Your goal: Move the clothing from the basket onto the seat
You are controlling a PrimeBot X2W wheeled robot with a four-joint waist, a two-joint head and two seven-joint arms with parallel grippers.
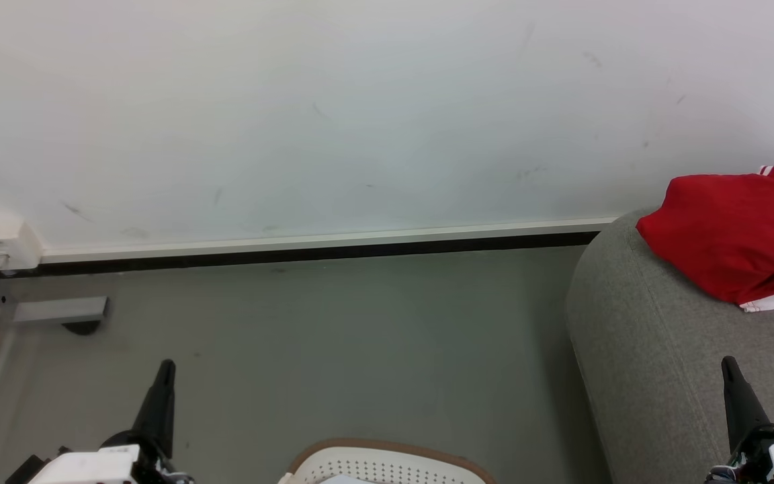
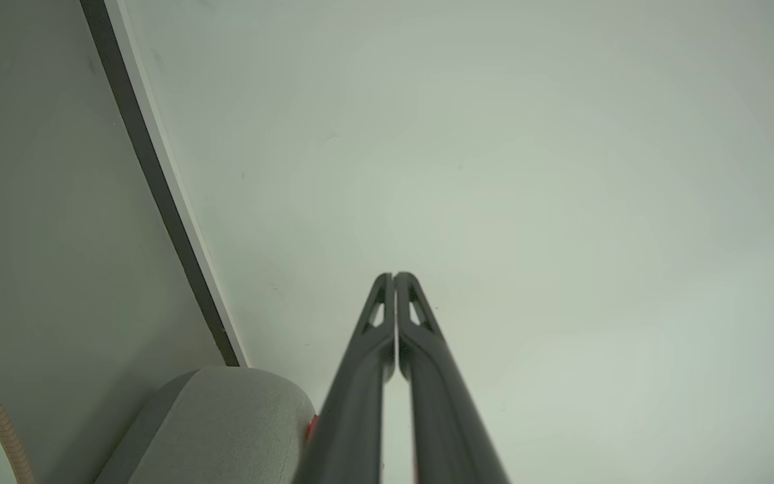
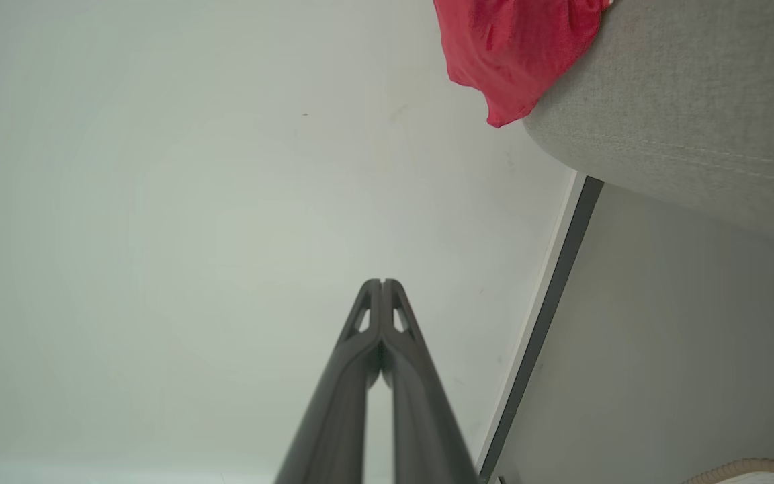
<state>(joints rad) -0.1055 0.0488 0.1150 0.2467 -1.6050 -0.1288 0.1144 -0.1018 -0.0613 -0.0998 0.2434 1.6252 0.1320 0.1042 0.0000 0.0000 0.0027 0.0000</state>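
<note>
The clothing (image 1: 729, 235) is a bright red, soft heap, with thin white stripes at its upper trim and a white hem edge showing below. It lies on the grey woven seat (image 1: 635, 349), at about three o'clock in the head view, and the picture's edge cuts it off. The white perforated basket (image 1: 387, 444) with its brown rim stands on the floor (image 1: 333, 336) at six o'clock. It is mostly cut off; something pale lies inside, and I cannot tell what. The left gripper (image 2: 394, 274) at seven o'clock and the right gripper (image 3: 382, 281) at five o'clock both have their fingers pressed together, grasping nothing.
</note>
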